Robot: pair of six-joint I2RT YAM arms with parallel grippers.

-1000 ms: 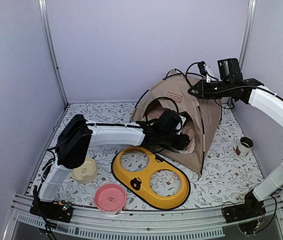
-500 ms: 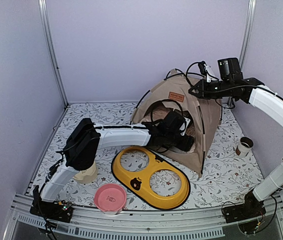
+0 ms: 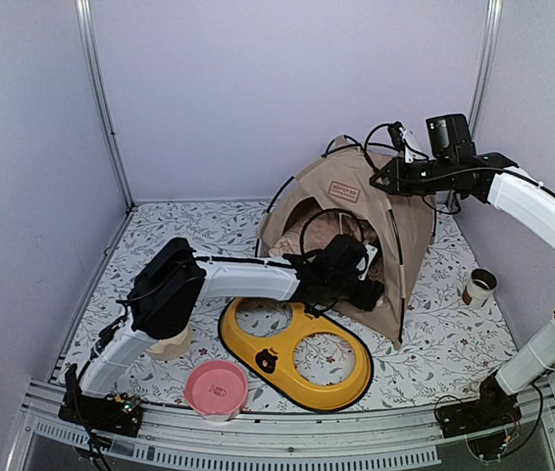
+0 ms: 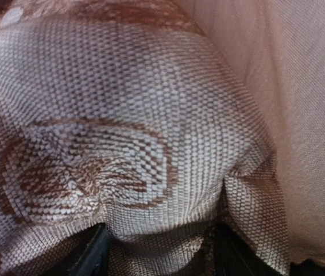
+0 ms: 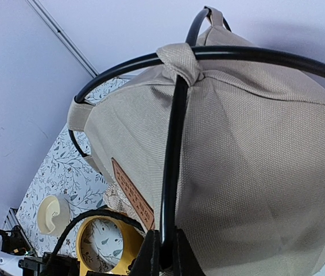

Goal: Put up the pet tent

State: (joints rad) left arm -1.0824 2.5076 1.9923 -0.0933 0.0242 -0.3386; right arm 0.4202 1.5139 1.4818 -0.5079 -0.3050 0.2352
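Note:
The beige pet tent (image 3: 410, 231) stands at the back right of the floral mat, with a brown label (image 3: 342, 188) above its arched doorway. My right gripper (image 3: 380, 183) is at the tent's peak, shut on a thin black pole (image 5: 171, 172) beside the tent fabric (image 5: 254, 161); its fingertips (image 5: 165, 253) pinch that pole. My left gripper (image 3: 361, 291) reaches into the doorway. In the left wrist view a tan floral pillow (image 4: 122, 115) fills the frame and bulges between the spread jaws of the left gripper (image 4: 162, 253). The tent wall (image 4: 312, 115) is to the right.
A yellow two-hole bowl stand (image 3: 302, 319) lies in front of the tent. A pink bowl (image 3: 216, 387) sits near the front edge. A cream bowl (image 3: 168, 343) is partly under my left arm. A small cup (image 3: 479, 287) stands at the right.
My left arm has reached further right and lower at the tent's doorway, and its jaws have spread wider. The right gripper has stayed on the pole.

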